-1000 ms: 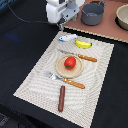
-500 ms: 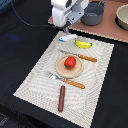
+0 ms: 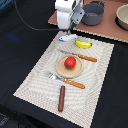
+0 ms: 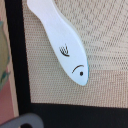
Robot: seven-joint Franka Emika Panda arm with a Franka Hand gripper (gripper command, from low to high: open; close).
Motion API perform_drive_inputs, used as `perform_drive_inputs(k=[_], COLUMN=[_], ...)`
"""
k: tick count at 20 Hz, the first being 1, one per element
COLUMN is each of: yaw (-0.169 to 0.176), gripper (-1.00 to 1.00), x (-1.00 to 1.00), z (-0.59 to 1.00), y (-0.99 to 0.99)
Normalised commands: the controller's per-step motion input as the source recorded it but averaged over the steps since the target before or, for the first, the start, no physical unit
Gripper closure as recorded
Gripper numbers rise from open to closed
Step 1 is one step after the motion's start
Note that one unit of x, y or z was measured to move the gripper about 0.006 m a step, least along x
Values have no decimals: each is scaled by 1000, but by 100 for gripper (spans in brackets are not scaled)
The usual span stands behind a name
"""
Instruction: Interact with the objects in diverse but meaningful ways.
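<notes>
A white-and-blue fish piece (image 3: 67,37) lies at the far edge of the woven placemat (image 3: 35,80), and it fills the wrist view (image 4: 62,42). My gripper (image 3: 66,29) hangs just above it; its fingers are not clear enough to judge. Beside the fish lies a yellow banana (image 3: 83,44). A red tomato (image 3: 70,62) sits on a round wooden plate (image 3: 61,70). Near the mat's front edge is a brown sausage stick (image 3: 61,98). The grey pan (image 3: 93,14) stands on the brown board behind.
A knife (image 3: 80,56) and a fork (image 3: 67,80), both orange-handled, lie either side of the plate. A beige bowl (image 3: 122,17) stands at the exterior view's far right. Black cloth surrounds the mat.
The arm has moved toward the exterior view's right and come down over the fish. The objects on the mat have stayed put.
</notes>
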Motion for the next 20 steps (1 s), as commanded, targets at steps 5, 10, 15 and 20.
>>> perform_drive_inputs(k=[5,10,15,20], yaw=[21,41,2,2], gripper=[-100,-100,-100,-100], x=[757,567,638,427], z=[-67,-53,0,-150], y=[-7,-7,0,-24])
